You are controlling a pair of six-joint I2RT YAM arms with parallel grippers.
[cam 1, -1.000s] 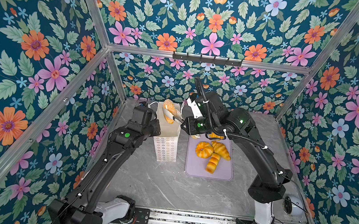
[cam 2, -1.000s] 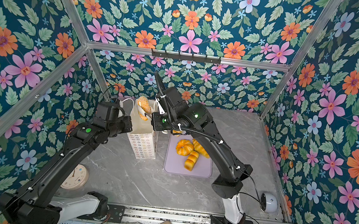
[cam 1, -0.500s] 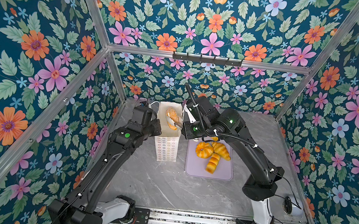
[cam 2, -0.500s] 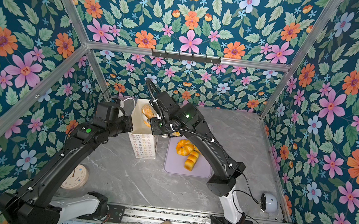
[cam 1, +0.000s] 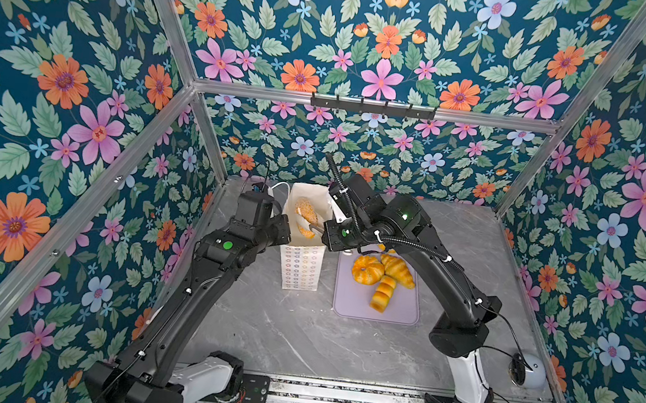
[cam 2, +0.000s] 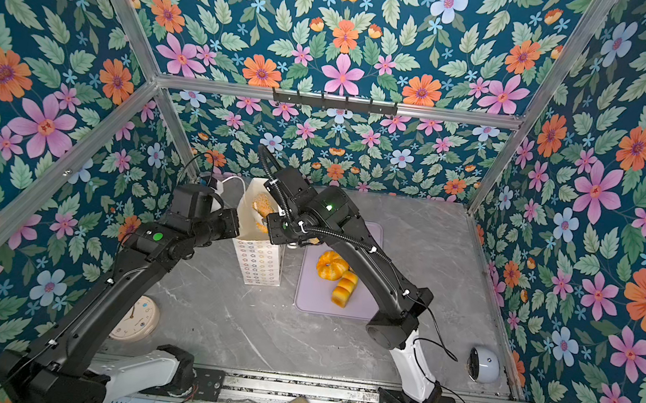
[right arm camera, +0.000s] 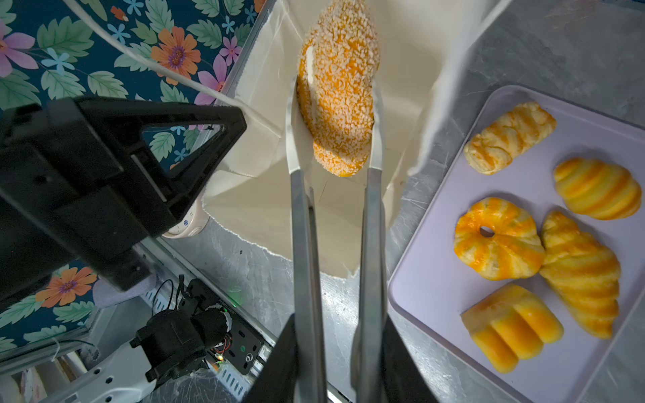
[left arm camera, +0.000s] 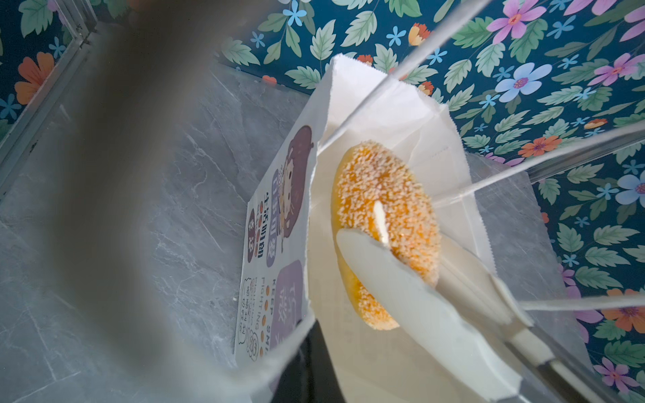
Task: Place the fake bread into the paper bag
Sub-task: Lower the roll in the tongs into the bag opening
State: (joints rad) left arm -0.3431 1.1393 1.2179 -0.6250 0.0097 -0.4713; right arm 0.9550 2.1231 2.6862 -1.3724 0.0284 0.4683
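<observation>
The right jaws squeeze tongs (right arm camera: 371, 244) pinching the seeded roll (right arm camera: 340, 87) in the mouth of the paper bag (cam 1: 301, 269), left of centre in both top views. The left jaws clamp its rim. Best to sink lower before letting go.

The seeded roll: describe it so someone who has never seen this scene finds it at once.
Find the tall white paper bag beside the lilac tray. At its open mouth, metal tongs grip the seeded roll. Unlike the smooth glossy pastries on the tray, it is crusted with pale crumbs.

Bright even light, soft shadows, edges bowed, left wrist view partly blurred.
</observation>
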